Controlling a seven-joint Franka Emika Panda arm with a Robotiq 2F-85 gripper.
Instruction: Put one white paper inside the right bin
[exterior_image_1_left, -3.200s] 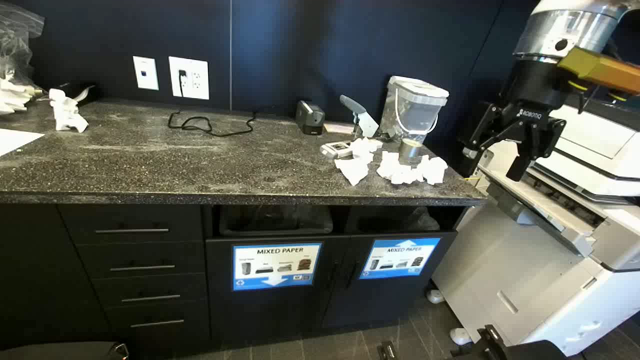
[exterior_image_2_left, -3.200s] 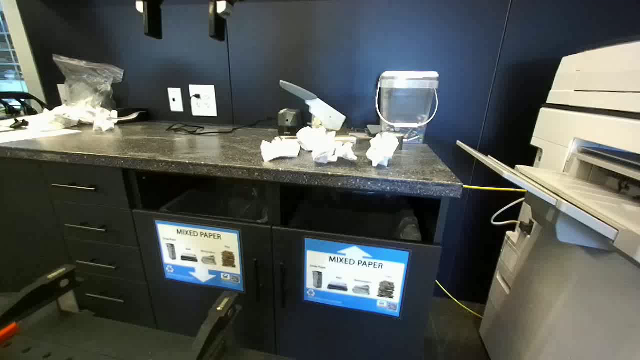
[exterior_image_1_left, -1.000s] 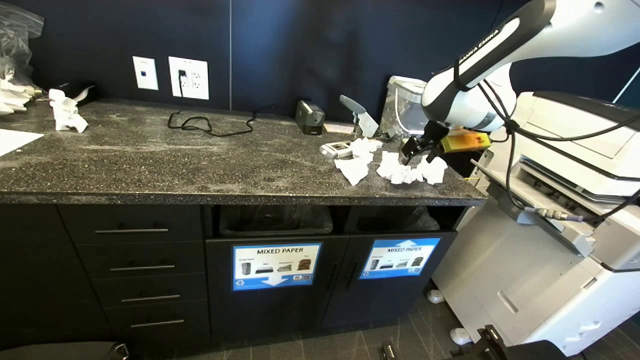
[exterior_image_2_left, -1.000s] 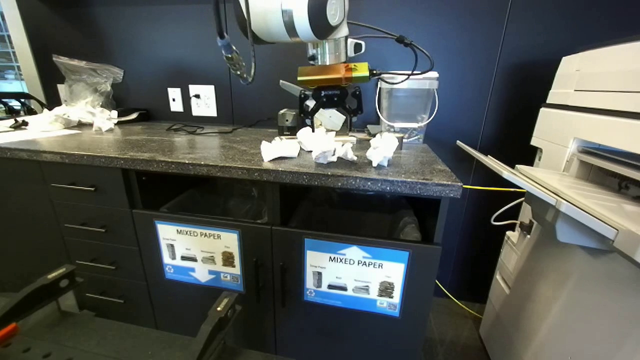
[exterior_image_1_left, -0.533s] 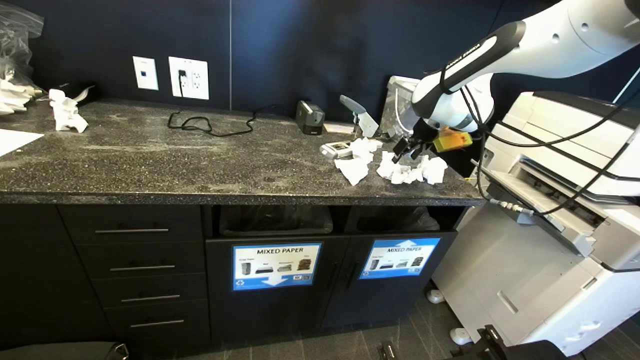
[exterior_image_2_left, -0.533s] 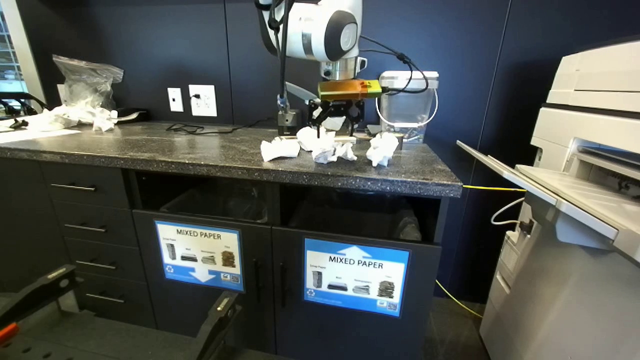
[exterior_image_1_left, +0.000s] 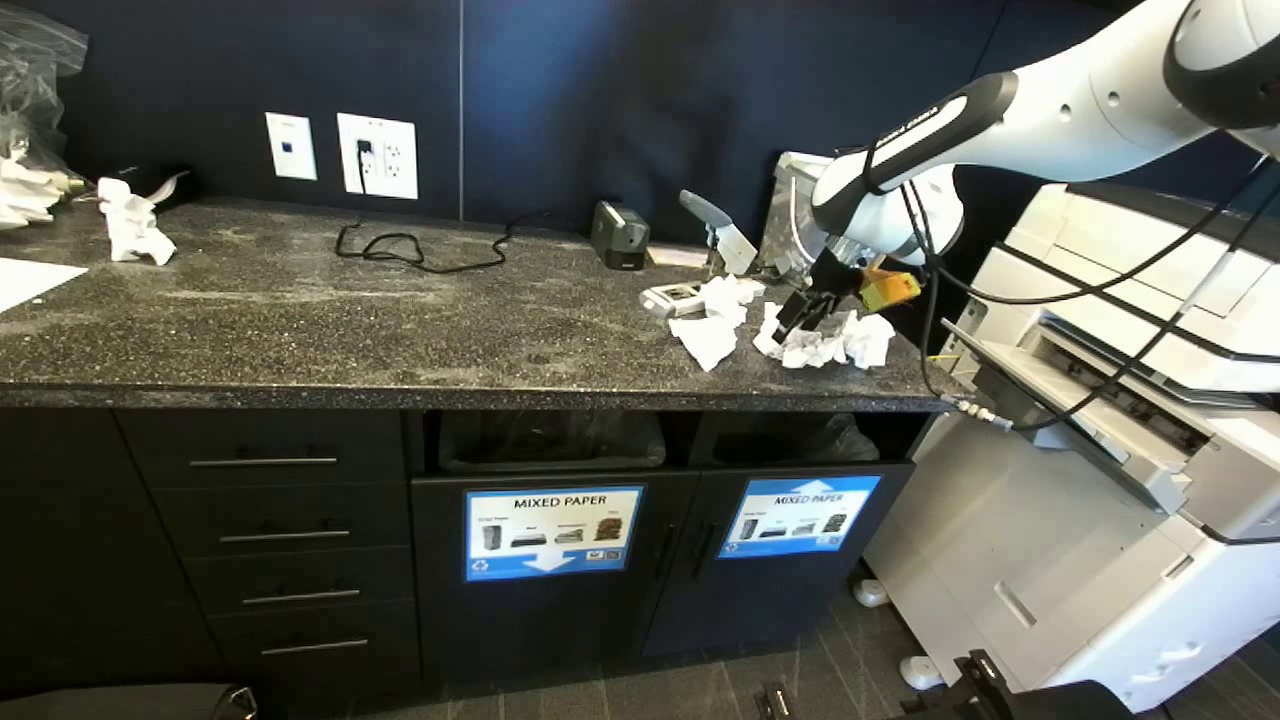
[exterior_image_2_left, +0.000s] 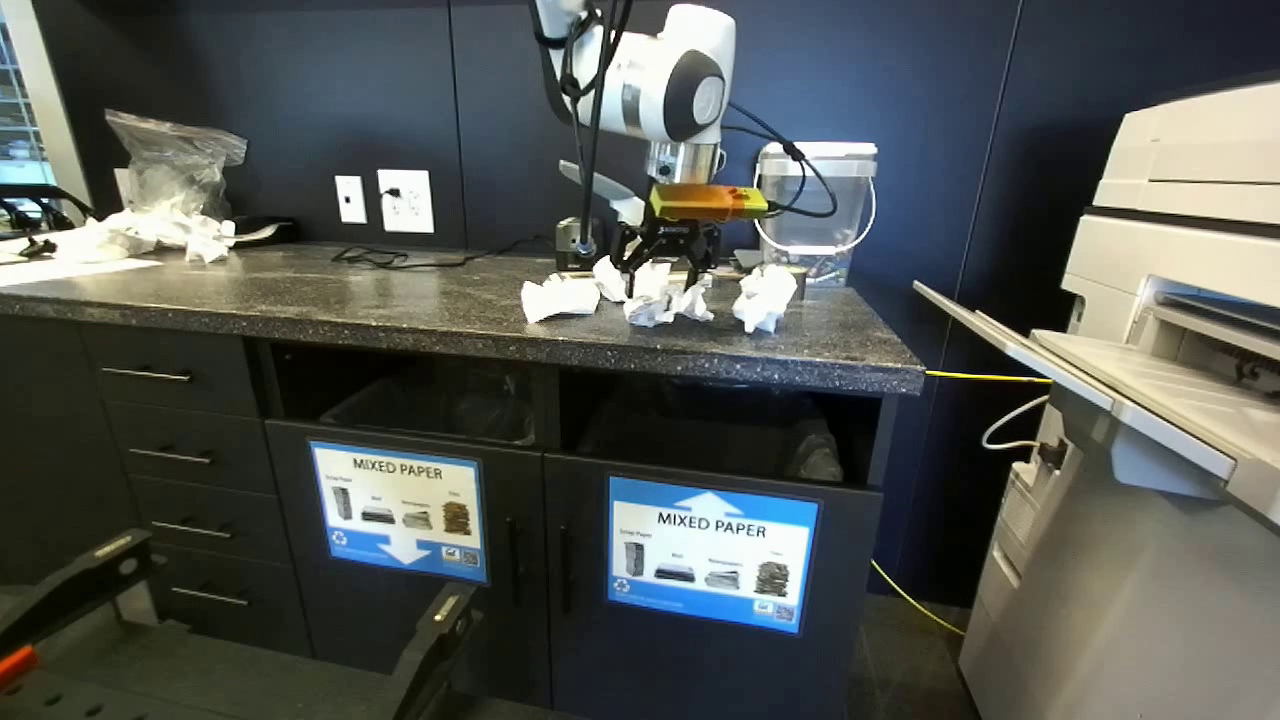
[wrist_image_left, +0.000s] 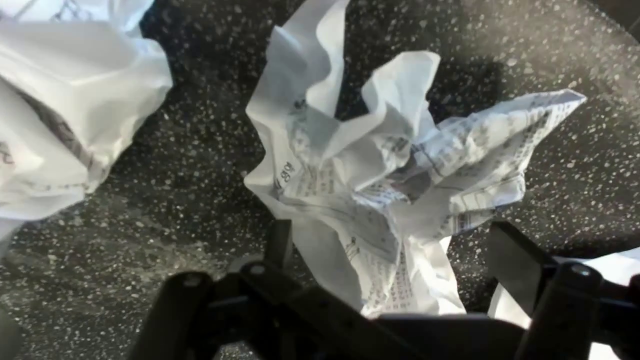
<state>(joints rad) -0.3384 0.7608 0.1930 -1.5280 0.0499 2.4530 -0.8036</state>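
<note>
Several crumpled wads of white paper lie near the right end of the dark counter. One white paper (wrist_image_left: 380, 200), with printed text, lies between the spread fingers of my gripper (wrist_image_left: 392, 230) in the wrist view. It also shows in both exterior views (exterior_image_1_left: 805, 348) (exterior_image_2_left: 652, 308). My gripper is open and low over this wad in both exterior views (exterior_image_1_left: 798, 328) (exterior_image_2_left: 661, 284); whether its fingers touch the paper I cannot tell. The right bin (exterior_image_2_left: 700, 435) is the dark slot under the counter, above a blue-and-white sign; it also shows in an exterior view (exterior_image_1_left: 765, 446).
Other wads (exterior_image_2_left: 560, 298) (exterior_image_2_left: 765, 298) lie on both sides. Behind stand a clear lidded bucket (exterior_image_2_left: 815, 200), a stapler (exterior_image_1_left: 732, 245) and a black box (exterior_image_1_left: 620, 235). A like slot (exterior_image_2_left: 430, 405) is left of the bin. A printer (exterior_image_1_left: 1050, 520) stands right of the counter.
My arm has come over the counter from high up at the start. In the last second the open gripper has moved down onto the middle wad. The papers have not visibly moved.
</note>
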